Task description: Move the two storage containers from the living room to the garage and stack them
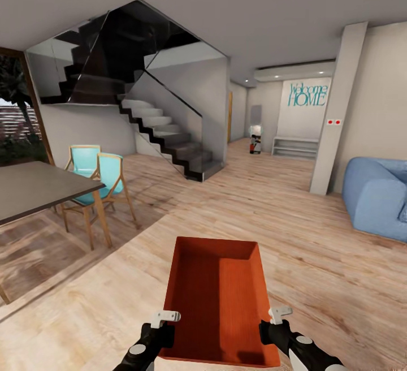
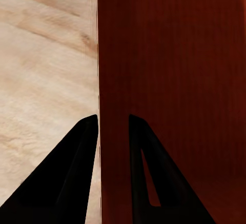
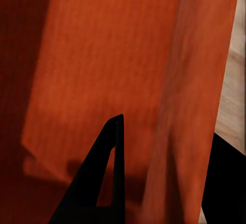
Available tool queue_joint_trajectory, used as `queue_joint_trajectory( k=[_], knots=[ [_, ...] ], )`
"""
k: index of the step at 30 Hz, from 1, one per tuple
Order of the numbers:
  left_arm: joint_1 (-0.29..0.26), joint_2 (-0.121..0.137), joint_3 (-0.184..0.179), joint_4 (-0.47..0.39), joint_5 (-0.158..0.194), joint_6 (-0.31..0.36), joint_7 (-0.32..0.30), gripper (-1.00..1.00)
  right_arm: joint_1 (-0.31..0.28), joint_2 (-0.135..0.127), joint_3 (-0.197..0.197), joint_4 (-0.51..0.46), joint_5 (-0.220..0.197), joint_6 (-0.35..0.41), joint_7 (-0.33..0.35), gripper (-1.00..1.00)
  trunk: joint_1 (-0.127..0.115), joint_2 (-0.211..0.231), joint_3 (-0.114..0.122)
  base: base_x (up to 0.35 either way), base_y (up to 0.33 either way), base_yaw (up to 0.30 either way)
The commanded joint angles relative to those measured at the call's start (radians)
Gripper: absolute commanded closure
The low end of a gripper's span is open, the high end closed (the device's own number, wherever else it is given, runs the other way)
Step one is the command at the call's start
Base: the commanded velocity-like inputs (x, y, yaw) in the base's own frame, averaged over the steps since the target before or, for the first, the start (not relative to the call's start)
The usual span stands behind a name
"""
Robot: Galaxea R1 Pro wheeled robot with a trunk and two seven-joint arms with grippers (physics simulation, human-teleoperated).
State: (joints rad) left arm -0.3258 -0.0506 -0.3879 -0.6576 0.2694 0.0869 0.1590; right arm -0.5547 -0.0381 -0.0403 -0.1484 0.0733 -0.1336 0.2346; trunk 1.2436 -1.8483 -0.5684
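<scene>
One storage container [image 1: 217, 297], clamped at its walls by left gripper [image 1: 164, 326] and right gripper [image 1: 272, 322], over pale plank flooring [image 1: 316, 258]; two teal chairs [image 1: 99, 176] left.

— What covers the ground here?
— Pale wood-plank floor [image 1: 254, 212].
— What stands on it?
— A grey dining table [image 1: 34, 187], two teal chairs [image 1: 107, 181], a blue sofa [image 1: 376, 195], a dark staircase [image 1: 169, 142].

What we cannot make out

The sofa [image 1: 376, 195] is cut off; the hallway figure [image 1: 256, 138] is too small.
</scene>
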Motion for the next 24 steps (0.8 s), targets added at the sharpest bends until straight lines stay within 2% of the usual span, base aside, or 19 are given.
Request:
queue_joint_trajectory(
  k=[1, 14, 24],
  knots=[
    [-0.001, 0.0, 0.004, 0.0, 0.008, 0.005, 0.016, 1.0, 0.0, 0.001, 0.015, -0.002, -0.001, -0.014, -0.001, 1.0, 0.0, -0.001, -0.002, 0.0, 0.0, -0.156],
    [-0.001, -0.001, 0.004, 0.0, 0.008, 0.006, 0.014, 1.0, 0.0, 0.001, 0.015, -0.002, -0.003, -0.012, -0.003, 1.0, 0.0, -0.001, -0.021, 0.014, 0.0, -0.031],
    [-0.001, -0.002, 0.004, 0.001, 0.008, 0.007, 0.012, 1.0, 0.0, 0.001, 0.015, -0.002, -0.002, -0.015, -0.003, 1.0, 0.0, -0.001, -0.037, 0.311, 0.0, -0.057]
  ],
)
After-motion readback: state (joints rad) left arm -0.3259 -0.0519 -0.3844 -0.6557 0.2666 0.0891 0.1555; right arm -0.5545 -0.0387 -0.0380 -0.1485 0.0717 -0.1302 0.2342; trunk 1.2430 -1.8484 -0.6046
